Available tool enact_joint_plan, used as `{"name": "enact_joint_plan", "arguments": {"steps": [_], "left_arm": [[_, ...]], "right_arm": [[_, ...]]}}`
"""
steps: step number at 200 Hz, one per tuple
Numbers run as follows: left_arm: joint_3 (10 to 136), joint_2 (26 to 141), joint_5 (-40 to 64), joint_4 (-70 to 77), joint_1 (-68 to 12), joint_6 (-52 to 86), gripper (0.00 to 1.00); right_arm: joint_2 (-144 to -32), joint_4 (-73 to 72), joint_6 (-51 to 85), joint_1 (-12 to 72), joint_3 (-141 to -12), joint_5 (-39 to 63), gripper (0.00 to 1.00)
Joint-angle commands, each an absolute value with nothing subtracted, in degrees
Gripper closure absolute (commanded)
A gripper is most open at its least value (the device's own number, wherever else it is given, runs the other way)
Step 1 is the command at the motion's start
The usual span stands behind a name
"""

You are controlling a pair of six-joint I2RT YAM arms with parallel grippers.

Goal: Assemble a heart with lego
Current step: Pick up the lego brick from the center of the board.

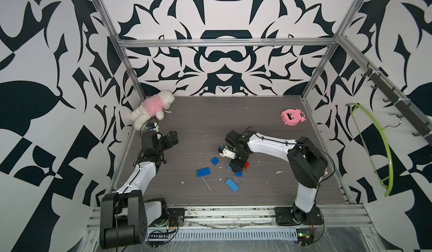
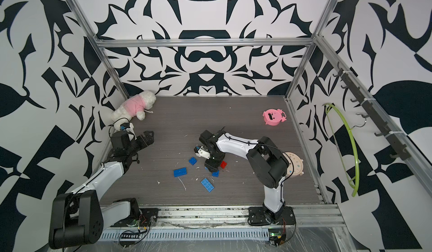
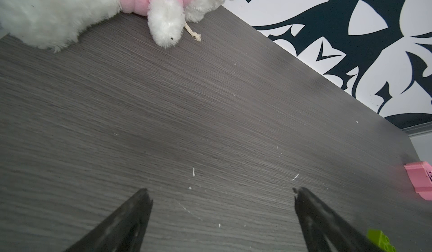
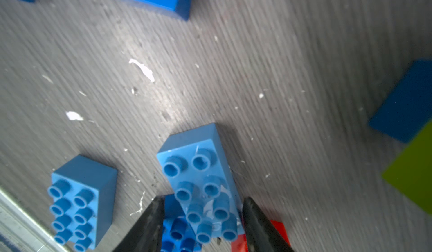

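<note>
On the dark wood-grain surface (image 1: 233,112), front centre, a blue eight-stud plastic brick (image 4: 198,169) is gripped by the half-closed right pincer (image 4: 204,199) near a second blue brick (image 4: 175,234); the left pincer (image 3: 219,192) is seen wide open, empty.

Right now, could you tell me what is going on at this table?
The right gripper has a blue 2x4 brick between its fingers, near another blue brick and a red brick. The left gripper hangs open and empty over the bare table, near the white plush toy. Other blue bricks lie loose nearby, so no heart is built yet.
</note>
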State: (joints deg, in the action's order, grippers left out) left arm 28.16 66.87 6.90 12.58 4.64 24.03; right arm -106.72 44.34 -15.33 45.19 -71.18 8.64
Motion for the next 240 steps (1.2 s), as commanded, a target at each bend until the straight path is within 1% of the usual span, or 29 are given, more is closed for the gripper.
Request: {"name": "enact_joint_plan", "arguments": {"steps": [1,31,55,153,197,218,240], "left_arm": [[29.1,66.8,7.1,13.1,4.7,24.0,0.01],[29.1,66.9,7.1,13.0,4.7,24.0,0.01],[29.2,66.9,7.1,13.0,4.7,24.0,0.01],[29.2,67.0,7.2,13.0,4.7,23.9,0.01],[29.2,66.9,7.2,13.0,4.7,23.9,0.01],[29.1,66.8,7.2,13.1,4.7,23.9,0.01],[28.9,66.5,7.3,13.2,4.7,24.0,0.01]], "right_arm": [[-106.1,44.0,-16.0,45.0,-73.2,9.5,0.46],[-106.3,43.6,-15.7,45.0,-73.6,10.0,0.47],[-106.5,43.5,-15.6,45.0,-74.0,10.4,0.51],[-107.9,43.6,-15.6,45.0,-73.9,10.6,0.53],[-107.7,43.3,-15.4,45.0,-74.2,11.8,0.68],[-106.8,42.7,-14.9,45.0,-74.0,11.9,0.72],[-103.8,40.9,-13.2,44.2,-73.0,10.9,0.73]]}}
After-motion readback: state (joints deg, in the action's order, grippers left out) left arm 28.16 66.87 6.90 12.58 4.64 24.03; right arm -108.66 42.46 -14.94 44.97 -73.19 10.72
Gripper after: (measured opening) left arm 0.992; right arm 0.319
